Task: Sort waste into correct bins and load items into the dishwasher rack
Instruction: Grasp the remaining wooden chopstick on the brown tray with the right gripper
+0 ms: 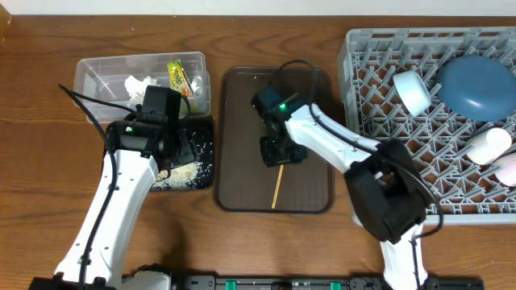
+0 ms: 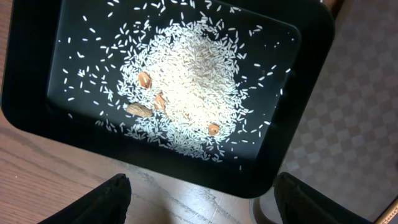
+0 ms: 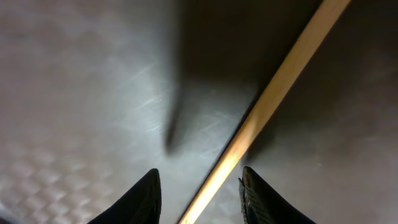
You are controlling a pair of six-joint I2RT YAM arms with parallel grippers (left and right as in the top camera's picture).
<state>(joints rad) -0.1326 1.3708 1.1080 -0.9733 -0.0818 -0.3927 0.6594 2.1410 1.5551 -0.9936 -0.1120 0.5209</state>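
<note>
Low over the brown serving tray (image 1: 242, 105), my right gripper (image 3: 200, 190) stands part-open and holds nothing, its fingers straddling the wooden chopstick (image 3: 283, 78), which lies flat directly beneath, its long axis running down the tray toward the near edge, well apart from my left arm.

**Table layout, referred to the serving tray (image 1: 242, 121) at centre.**

A chopstick (image 1: 276, 187) lies on the serving tray, about mid-width and toward its front edge. Left of the serving tray's front half, just beside it, sits the shallow tray (image 1: 203, 130), which holds the rice (image 1: 184, 171) with a few nut pieces (image 2: 144, 79) among the grains. Left of its back half stands the plastic tub (image 1: 90, 76), containing the tissue (image 1: 139, 87) and the wrapper (image 1: 177, 76). Right of the serving tray lies the rack (image 1: 371, 56), carrying the bowl (image 1: 413, 91), the plate (image 1: 476, 84) farther right, a cup (image 1: 489, 145), and a second cup (image 1: 509, 171) just in front of it.
</note>
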